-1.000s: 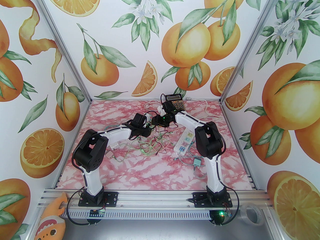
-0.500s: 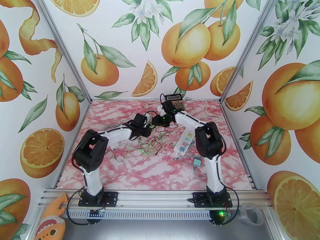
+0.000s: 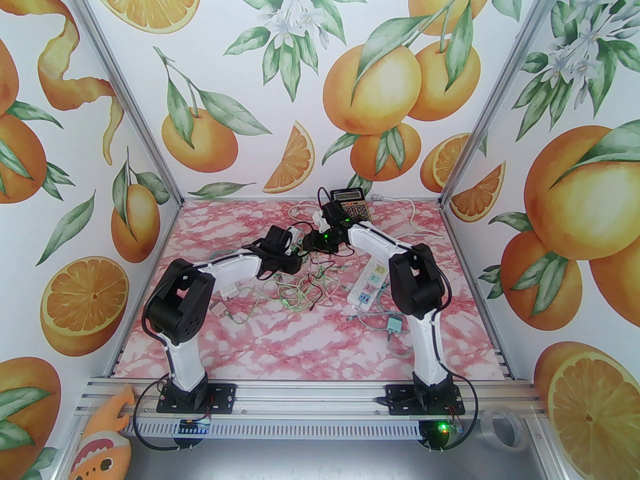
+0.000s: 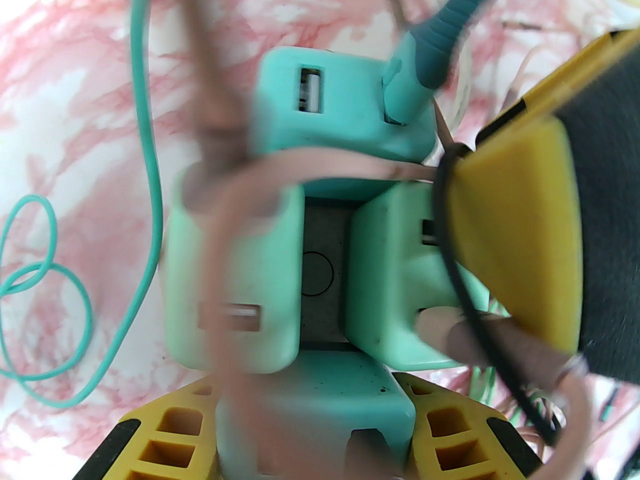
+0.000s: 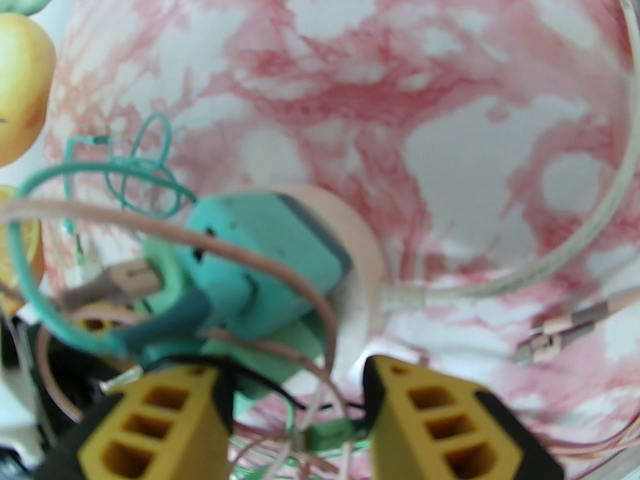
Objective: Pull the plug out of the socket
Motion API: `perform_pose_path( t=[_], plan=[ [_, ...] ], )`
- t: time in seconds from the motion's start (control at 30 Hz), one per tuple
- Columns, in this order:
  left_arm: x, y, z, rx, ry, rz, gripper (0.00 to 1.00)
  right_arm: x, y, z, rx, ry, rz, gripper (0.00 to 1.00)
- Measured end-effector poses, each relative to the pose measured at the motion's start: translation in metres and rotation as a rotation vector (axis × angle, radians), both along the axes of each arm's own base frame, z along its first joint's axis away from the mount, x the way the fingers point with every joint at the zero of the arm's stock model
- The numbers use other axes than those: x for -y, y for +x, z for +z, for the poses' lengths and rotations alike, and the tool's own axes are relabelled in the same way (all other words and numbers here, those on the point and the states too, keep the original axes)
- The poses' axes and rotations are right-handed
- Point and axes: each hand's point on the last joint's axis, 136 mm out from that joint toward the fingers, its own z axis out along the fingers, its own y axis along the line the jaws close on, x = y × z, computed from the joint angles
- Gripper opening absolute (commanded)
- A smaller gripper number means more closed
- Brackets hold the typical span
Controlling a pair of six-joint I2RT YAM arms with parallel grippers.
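— What changed?
— Both wrists edged toward 11 o'clock. Left jaws clench the teal plug point(image 4: 315, 403), toward the counter's point(image 3: 300, 338) 12 o'clock.
— Right jaws?
— Can't tell; blurred cables point(image 4: 350, 160) cross everything, and the socket point(image 4: 319, 273) is mostly hidden.

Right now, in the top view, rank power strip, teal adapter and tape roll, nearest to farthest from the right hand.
1. power strip, right of centre.
2. teal adapter, nearer the front, right side.
3. tape roll, front-right corner.

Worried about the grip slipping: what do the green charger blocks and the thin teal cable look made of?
The green charger blocks look like moulded plastic: smooth, faint sheen, rounded corners. The thin teal cable is probably rubber-sheathed: matte, lying in loose loops.
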Motion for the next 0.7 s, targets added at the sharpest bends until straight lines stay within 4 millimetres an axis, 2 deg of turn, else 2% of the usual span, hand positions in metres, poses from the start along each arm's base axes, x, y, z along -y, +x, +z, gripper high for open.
perform_pose_path(
  t=[0.27, 0.53, 0.7],
  plan=[
    [0.002, -0.004, 0.001, 0.043, 0.078, 0.005, 0.12, 0.001, -0.002, 0.000, -0.010, -0.019, 0.007, 0.47],
    [-0.010, -0.001, 0.003, -0.063, -0.094, 0.048, 0.12, -0.004, -0.003, 0.001, -0.001, -0.018, 0.019, 0.47],
    [-0.008, -0.003, 0.003, -0.067, -0.088, 0.035, 0.12, -0.005, -0.004, 0.001, 0.000, -0.017, 0.022, 0.47]
  ],
)
